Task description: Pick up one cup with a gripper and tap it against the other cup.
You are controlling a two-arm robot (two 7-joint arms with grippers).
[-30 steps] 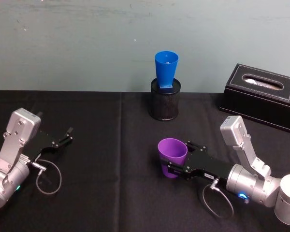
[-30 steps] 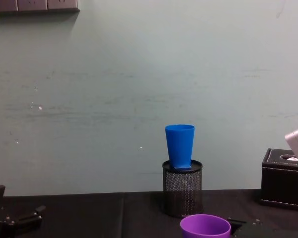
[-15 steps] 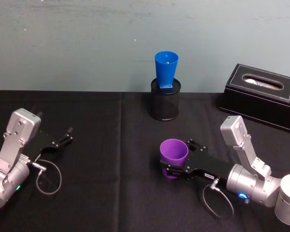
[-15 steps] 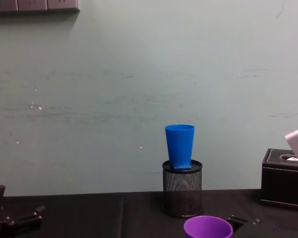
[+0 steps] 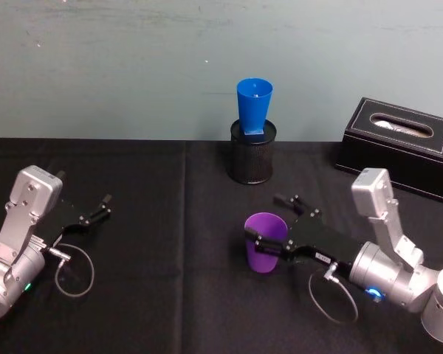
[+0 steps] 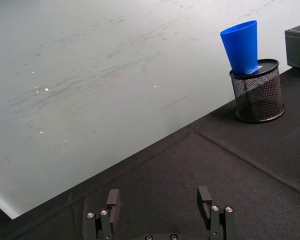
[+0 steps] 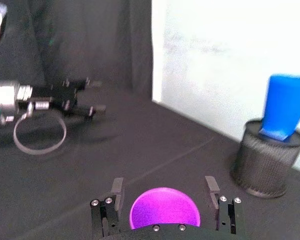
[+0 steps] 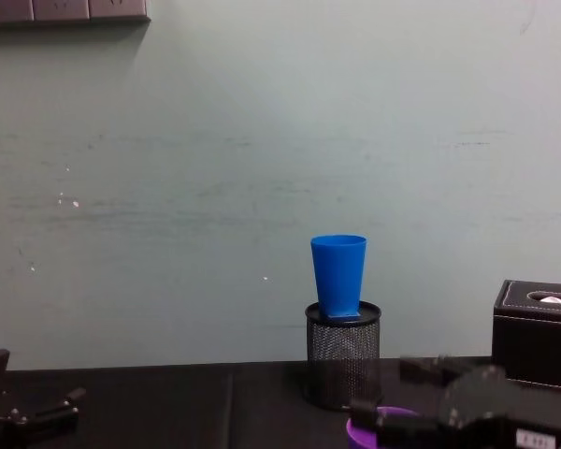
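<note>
Right now the purple plastic tapered tumbler [image 5: 266, 243] stands upright on the black-clothed tabletop [image 5: 170, 295], in front of the black mesh pen holder [image 5: 252, 161] and well apart from it. The right claw [image 5: 275, 221], black and slim-fingered on a silver arm, sits around the purple tumbler with its fingers [image 7: 116, 187] spread apart, one on each side of the rim; from the wrist camera a gap shows between each finger and the cup, so it is not clamped. The bright blue plastic tapered tumbler [image 5: 254, 108] stands base-down on top of the mesh holder, leaning slightly, near the pale wall. Off to the right lies a black tissue box [image 5: 399, 147]. The left claw [image 5: 100, 208] is held idle above the cloth at the left, its fingers apart around nothing.
</note>
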